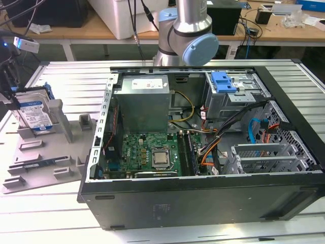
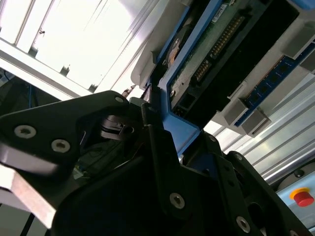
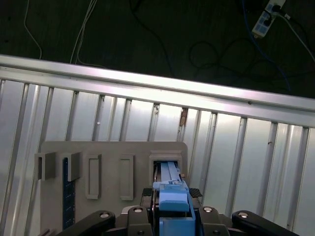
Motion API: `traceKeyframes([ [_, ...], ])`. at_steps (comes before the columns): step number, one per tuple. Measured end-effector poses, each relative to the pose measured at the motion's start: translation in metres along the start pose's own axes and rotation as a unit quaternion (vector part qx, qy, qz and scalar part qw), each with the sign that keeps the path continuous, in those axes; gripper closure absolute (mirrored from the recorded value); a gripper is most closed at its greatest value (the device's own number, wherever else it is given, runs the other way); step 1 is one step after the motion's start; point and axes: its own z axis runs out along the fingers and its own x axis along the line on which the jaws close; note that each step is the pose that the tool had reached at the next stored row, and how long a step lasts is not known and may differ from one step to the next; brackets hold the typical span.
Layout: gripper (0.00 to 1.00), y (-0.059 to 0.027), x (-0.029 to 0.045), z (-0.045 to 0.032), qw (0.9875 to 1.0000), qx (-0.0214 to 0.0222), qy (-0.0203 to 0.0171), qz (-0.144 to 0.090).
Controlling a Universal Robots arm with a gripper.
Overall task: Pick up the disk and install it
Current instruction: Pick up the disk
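Observation:
The disk (image 1: 34,114) stands on edge in a slot of the grey holder (image 1: 45,168) at the exterior view's left, its blue-and-white label facing outward and a blue carrier rail around it. My gripper (image 1: 15,96) is at the disk's upper end, shut on the blue carrier. In the first wrist view the blue carrier (image 3: 172,199) sits between the two fingers (image 3: 147,193), above the holder's slot. The second wrist view shows the disk's circuit-board side (image 2: 211,54) with one finger (image 2: 153,129) pressed against the blue rail.
The open computer case (image 1: 203,198) lies to the exterior view's right of the holder, with a power supply box (image 1: 144,101), motherboard (image 1: 152,152) and a blue bracket (image 1: 223,81) in the drive bay. A blue memory stick (image 3: 65,191) lies in the holder. The arm's base stands behind the case.

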Motion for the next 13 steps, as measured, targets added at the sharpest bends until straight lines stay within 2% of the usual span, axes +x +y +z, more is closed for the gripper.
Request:
traceKeyframes([
  [6,0.63,0.0001,0.0001,-0.0004,1.0,0.0002,0.0,0.0],
  [9,0.63,0.0002,0.0006,-0.0036,1.0,0.0001,0.0,0.0],
  [13,0.63,0.0005,0.0015,-0.0123,1.0,0.0,0.0,0.0],
])
